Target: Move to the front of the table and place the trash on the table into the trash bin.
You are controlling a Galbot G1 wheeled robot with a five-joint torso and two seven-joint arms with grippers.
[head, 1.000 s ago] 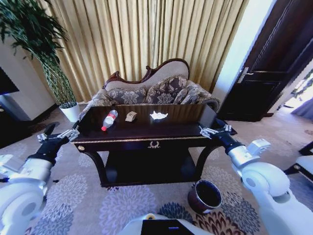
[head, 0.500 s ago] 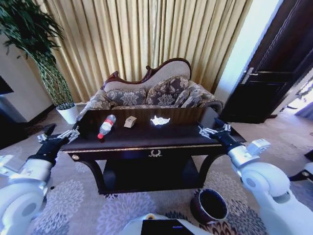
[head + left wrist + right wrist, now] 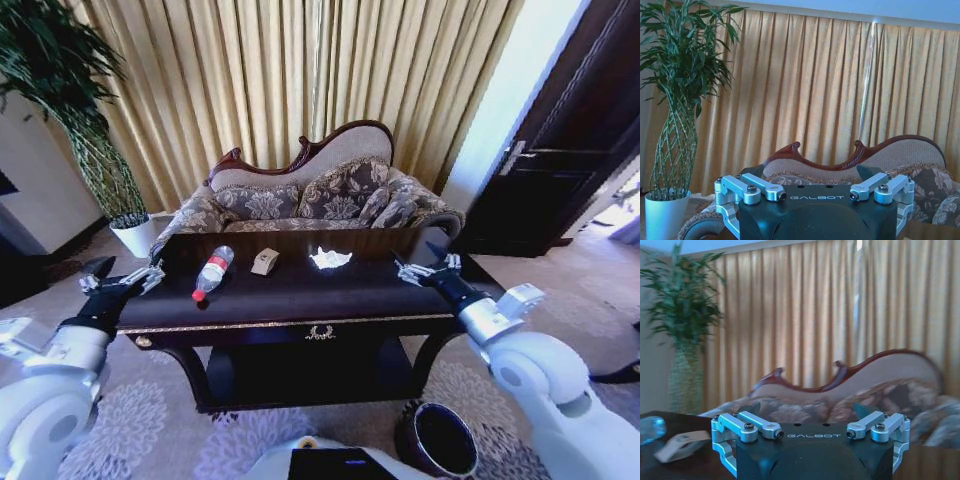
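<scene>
The dark glossy table [image 3: 300, 298] stands straight ahead, close to me. On its top lie the trash items: a clear bottle with a red cap [image 3: 207, 273] at the left, a small tan paper scrap [image 3: 265, 262] beside it, and a crumpled white tissue [image 3: 330, 259] near the middle. The trash bin [image 3: 440, 442] sits on the carpet at the table's front right. My left gripper [image 3: 128, 267] hovers open off the table's left end. At the right end my right gripper [image 3: 422, 262] is open too, holding nothing. The right wrist view catches the bottle [image 3: 650, 429] and the scrap [image 3: 677, 446].
An ornate sofa [image 3: 320, 195] stands right behind the table, with gold curtains [image 3: 300, 80] beyond. A tall plant in a white pot [image 3: 130, 235] is at the back left. A dark door [image 3: 570, 150] is on the right. Patterned carpet [image 3: 150, 430] surrounds the table.
The whole head view has shifted: the table looms nearer and the bin has slid toward the lower edge, so the camera has come closer. The left arm keeps its pose while the right arm has moved a little, both grippers open.
</scene>
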